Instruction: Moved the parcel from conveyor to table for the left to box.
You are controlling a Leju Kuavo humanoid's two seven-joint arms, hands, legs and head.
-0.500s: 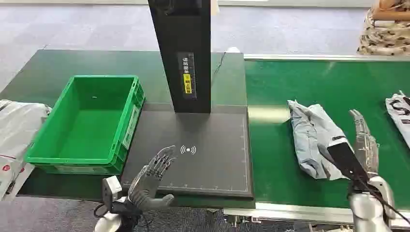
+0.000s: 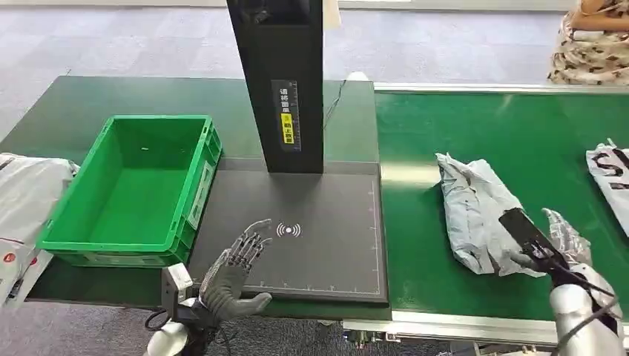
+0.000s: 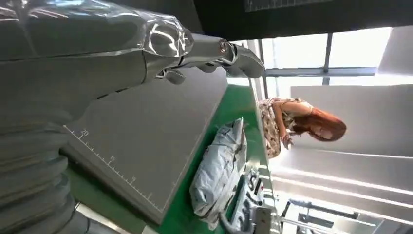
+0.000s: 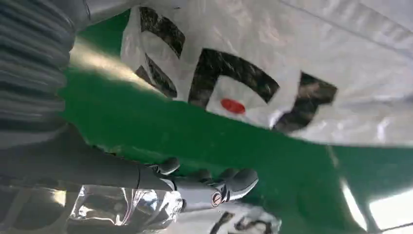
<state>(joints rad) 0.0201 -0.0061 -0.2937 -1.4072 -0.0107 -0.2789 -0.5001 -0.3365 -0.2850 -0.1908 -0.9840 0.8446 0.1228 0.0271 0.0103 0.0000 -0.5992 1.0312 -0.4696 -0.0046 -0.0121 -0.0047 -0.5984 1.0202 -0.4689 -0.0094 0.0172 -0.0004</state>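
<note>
The parcel (image 2: 475, 215), a crumpled pale grey-blue bag, lies on the green conveyor (image 2: 512, 126) at the right side of the scene, just right of the dark grey table mat (image 2: 319, 245). The right hand (image 2: 552, 241) is at the near right edge of the parcel. Its palm is still clear of the bag, and the fingers do not grip it. In the right wrist view the fingers (image 4: 229, 180) are stretched out low over the green belt, with some wrinkled plastic beside them.

The left hand (image 2: 237, 271) hovers over the near left corner of the mat, released, fingers apart, and it holds nothing. The green box (image 2: 130, 185) stands on the table to the left of the mat, with nothing inside. A black column (image 2: 282, 89) rises at the far edge of the mat.

A second white parcel with black letters (image 2: 612, 174) lies on the conveyor further right. A white bag (image 2: 22, 200) lies left of the box. A person in patterned clothing (image 2: 593, 41) is at the far right corner.
</note>
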